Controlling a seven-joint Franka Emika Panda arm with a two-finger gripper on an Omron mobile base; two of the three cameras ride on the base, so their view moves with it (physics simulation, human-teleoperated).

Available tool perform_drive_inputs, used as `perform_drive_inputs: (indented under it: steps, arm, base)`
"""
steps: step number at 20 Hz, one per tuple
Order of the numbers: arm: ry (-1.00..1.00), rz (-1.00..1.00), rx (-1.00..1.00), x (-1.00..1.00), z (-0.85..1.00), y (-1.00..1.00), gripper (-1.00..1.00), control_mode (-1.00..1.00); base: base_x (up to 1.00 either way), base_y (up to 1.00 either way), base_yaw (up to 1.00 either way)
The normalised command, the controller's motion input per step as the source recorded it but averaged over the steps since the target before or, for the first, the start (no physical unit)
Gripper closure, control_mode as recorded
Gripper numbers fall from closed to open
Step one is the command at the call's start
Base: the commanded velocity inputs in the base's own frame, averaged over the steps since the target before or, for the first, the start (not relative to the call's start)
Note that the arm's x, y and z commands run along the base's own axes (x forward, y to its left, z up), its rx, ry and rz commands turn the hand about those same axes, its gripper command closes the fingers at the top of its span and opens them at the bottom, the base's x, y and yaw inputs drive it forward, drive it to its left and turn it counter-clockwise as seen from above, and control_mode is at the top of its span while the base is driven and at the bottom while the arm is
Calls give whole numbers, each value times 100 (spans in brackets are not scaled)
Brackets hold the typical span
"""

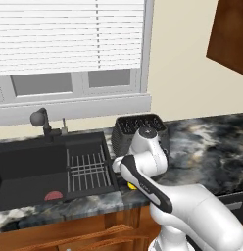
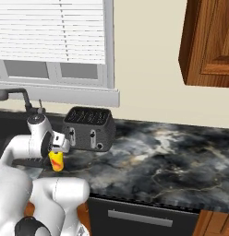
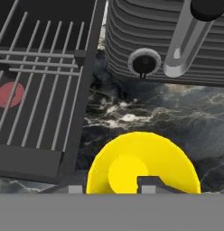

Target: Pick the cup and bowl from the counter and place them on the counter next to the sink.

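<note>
The gripper point(image 2: 57, 154) hangs over the counter point(image 2: 162, 161), between the sink point(image 1: 30, 171) and the black ribbed toaster point(image 2: 87, 128). The yellow cup point(image 2: 56, 161) sits upright between its fingers, and the jaws are open, not pinching it, the cup's open mouth facing up toward the hand in the hand view point(image 3: 143, 164). The cup stands on the stone, right beside the sink's wire rack point(image 3: 37, 103). A reddish round shape point(image 1: 54, 195) lies in the basin.

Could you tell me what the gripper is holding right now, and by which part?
The gripper holds nothing; it is open at the yellow cup, above the counter between the sink and the toaster.
</note>
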Motion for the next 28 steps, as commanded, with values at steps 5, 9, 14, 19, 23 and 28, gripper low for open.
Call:
perform_drive_inputs:
  steps: [5, 9, 14, 19, 23, 28]
  arm:
    - [0, 0, 0, 0, 0, 0, -100, -100]
    - [0, 0, 0, 0, 0, 6, -100, -100]
    - [0, 0, 0, 0, 2, 12, -100, -100]
    - [0, 0, 0, 0, 5, 16, -100, -100]
    - [0, 0, 0, -3, 14, 6, -100, -100]
    - [0, 0, 0, -15, 24, 0, -100, -100]
  base:
    - [0, 0, 0]
    - [0, 0, 0]
    - [0, 0, 0]
    - [0, 0, 0]
    - [0, 0, 0]
    - [0, 0, 0]
